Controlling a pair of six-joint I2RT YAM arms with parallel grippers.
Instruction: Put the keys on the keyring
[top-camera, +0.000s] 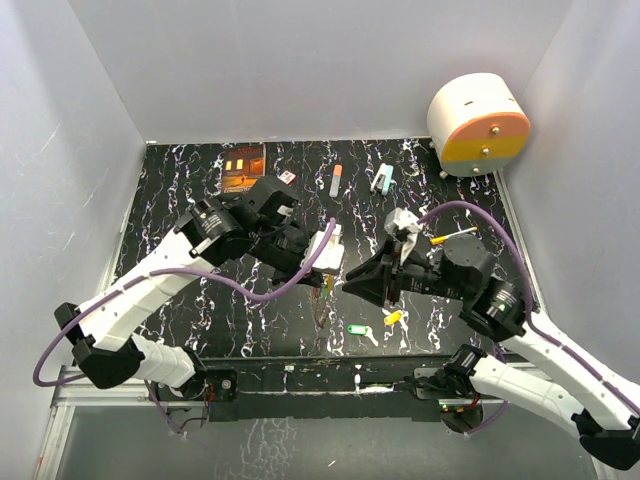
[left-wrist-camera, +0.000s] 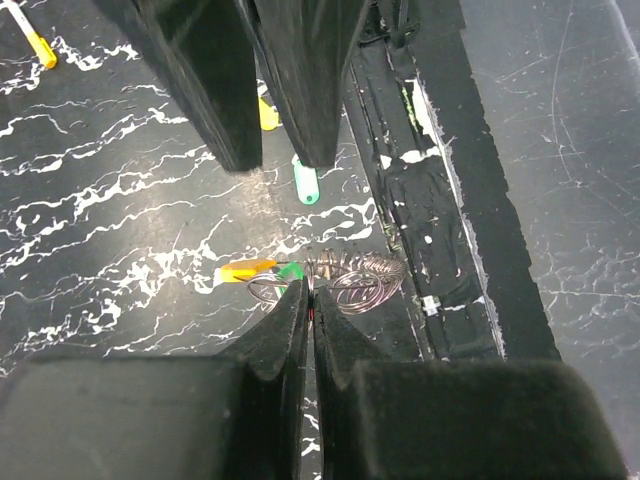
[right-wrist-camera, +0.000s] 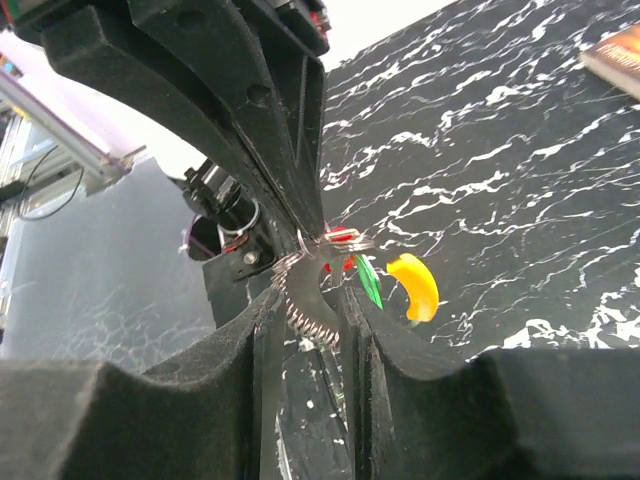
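Note:
My left gripper (top-camera: 326, 280) (left-wrist-camera: 312, 296) is shut on a thin red-headed key (right-wrist-camera: 343, 238), seen as a red sliver between its pads. My right gripper (top-camera: 348, 286) (right-wrist-camera: 312, 298) faces it, part open at the coiled metal part of the keyring (right-wrist-camera: 305, 318) (left-wrist-camera: 365, 280). Both are held above the table's near middle. The keyring's orange-yellow arc (right-wrist-camera: 415, 285) (left-wrist-camera: 245, 270) and a green key tag (right-wrist-camera: 368, 280) hang on it. A green key (top-camera: 360, 330) (left-wrist-camera: 306, 183) and a yellow key (top-camera: 392, 318) (left-wrist-camera: 267, 115) lie on the table below.
On the black marbled table (top-camera: 200, 300) lie an orange-capped marker (top-camera: 335, 180), a teal item (top-camera: 382, 178), a red-and-white card (top-camera: 287, 177), a dark booklet (top-camera: 243, 167) and a yellow piece (top-camera: 440, 240). A white-and-orange drum (top-camera: 478, 125) stands at the back right.

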